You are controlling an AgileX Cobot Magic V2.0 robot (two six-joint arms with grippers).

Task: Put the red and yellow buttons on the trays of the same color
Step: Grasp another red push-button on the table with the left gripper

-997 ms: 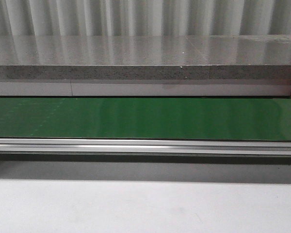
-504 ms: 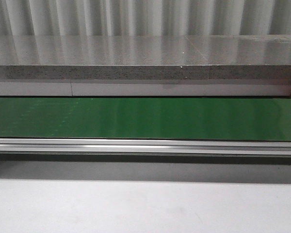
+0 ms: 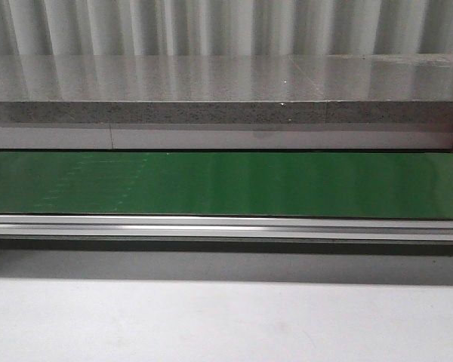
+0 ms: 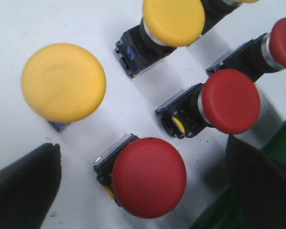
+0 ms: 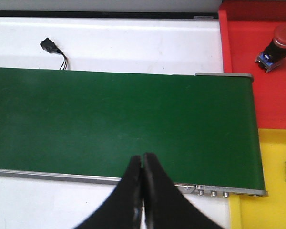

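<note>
Front view gives you only the green belt (image 3: 226, 185) running across, with a metal rail (image 3: 226, 228) along its near edge; neither arm shows there.

Your left gripper (image 4: 143, 186) hangs over a cluster of buttons on a white surface (image 4: 19, 28), its fingers (image 4: 26, 183) spread wide apart. Between them stands a red button (image 4: 148, 177). Close by are a second red button (image 4: 231, 101), a third (image 4: 283, 44), a yellow button (image 4: 63, 82) and another yellow one (image 4: 173, 21).

Your right gripper (image 5: 142, 164) sits over the belt with its fingers pressed together, holding nothing. Past the belt's end, one red button (image 5: 276, 47) lies on the red tray (image 5: 238, 47), and the yellow tray (image 5: 271, 210) adjoins it.
</note>
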